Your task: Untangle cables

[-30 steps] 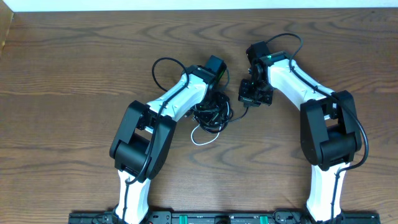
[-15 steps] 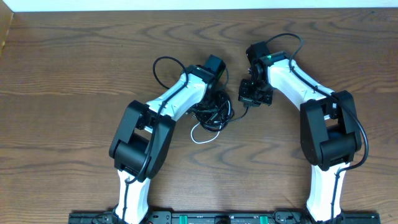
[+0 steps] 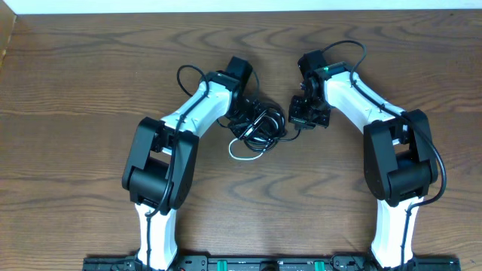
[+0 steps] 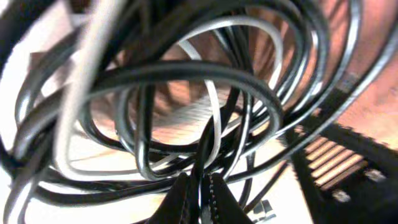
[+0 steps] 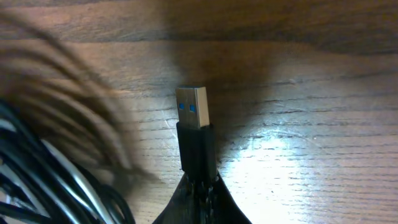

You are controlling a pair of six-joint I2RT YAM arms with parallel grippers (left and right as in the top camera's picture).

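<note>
The left gripper [image 4: 199,198] has its jaws pressed together on one black strand of the cables [image 3: 257,129], whose loops crowd its wrist view on every side. The right gripper [image 5: 199,186] is likewise closed tight, pinching the black body of a plug [image 5: 192,107] whose metal tip points away from the fingers, just above the table [image 3: 90,90].

Beyond the two grips, the cables hang in one bundle above the wood between the grippers. The black loops cross over and through each other, and a white cable [image 3: 242,154] threads through them, with one bend poking out at the near side. No cable hangs apart from the bundle.

I judge the task to be at an early stage: one end is found and held and one strand is caught, but nothing is pulled free yet, so nearly all the separating is left.

The left arm reaches forward and inward, its elbow low at the left and its wrist over the bundle's left edge. The right arm mirrors it, its wrist bent down just right of the bundle.
</note>
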